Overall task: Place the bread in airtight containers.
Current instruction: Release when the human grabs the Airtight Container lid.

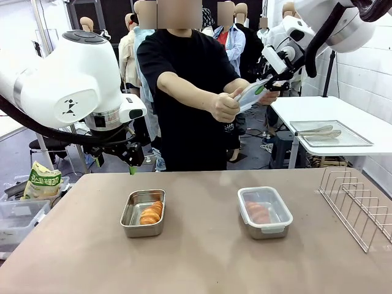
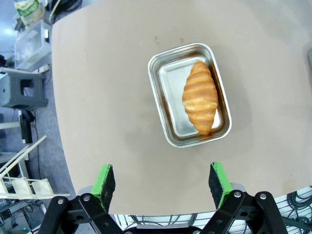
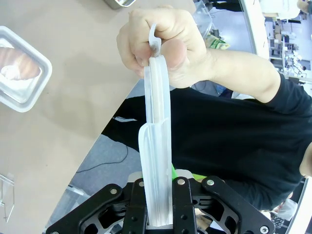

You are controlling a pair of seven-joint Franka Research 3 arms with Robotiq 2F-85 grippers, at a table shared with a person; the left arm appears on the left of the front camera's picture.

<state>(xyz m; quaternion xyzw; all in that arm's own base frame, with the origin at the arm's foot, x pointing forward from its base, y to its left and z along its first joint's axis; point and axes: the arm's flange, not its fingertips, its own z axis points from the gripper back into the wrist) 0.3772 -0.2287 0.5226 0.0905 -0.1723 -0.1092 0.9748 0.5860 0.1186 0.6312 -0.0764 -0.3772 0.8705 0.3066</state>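
Tan table (image 1: 202, 257) is filling the foreground, carrying two steel tubs. Open tub (image 1: 143, 213) is sitting left of centre, holding one croissant (image 1: 151, 212). Lidded tub (image 1: 264, 211) is sitting right of centre, a second croissant (image 1: 258, 212) showing through its clear cover. Wire rack (image 1: 358, 205) is standing at the right edge. White side table (image 1: 367, 125) behind is bearing a flat tray (image 1: 331, 133). Left gripper (image 2: 163, 184) is hovering above the open tub, jaws spread. Right gripper (image 3: 160, 195) is pinching a clear lid (image 3: 158, 146), the person's hand (image 3: 163, 41) gripping its far end.
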